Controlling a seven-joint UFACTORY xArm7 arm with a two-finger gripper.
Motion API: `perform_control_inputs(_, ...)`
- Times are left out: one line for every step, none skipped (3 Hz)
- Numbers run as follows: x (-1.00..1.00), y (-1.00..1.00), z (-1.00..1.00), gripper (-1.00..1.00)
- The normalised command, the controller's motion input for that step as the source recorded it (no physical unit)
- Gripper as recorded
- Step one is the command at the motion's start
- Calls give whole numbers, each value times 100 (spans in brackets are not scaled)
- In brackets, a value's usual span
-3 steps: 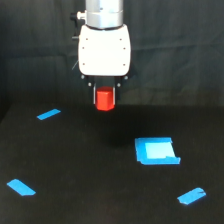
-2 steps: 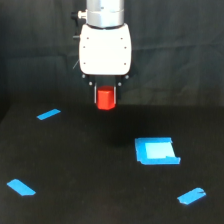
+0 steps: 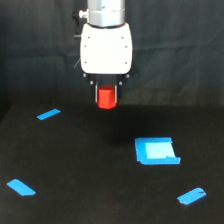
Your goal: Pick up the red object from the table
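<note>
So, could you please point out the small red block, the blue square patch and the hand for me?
small matte red block [image 3: 106,98], exterior view, its front face.
blue square patch [image 3: 156,151], exterior view, its pale centre.
hand [image 3: 106,96], exterior view, midway between its fingertips.

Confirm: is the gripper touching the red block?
Touching. The exterior view shows the gripper with dark fingers tight against both sides of the red block, no gap.
</note>
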Motion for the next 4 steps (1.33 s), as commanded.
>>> perform_control_inputs(12, 8, 7, -97)
perform_control_inputs(7, 0, 8, -88)
perform_control_inputs(5, 8, 7, -89)
perform_control_inputs(10, 2, 6, -100)
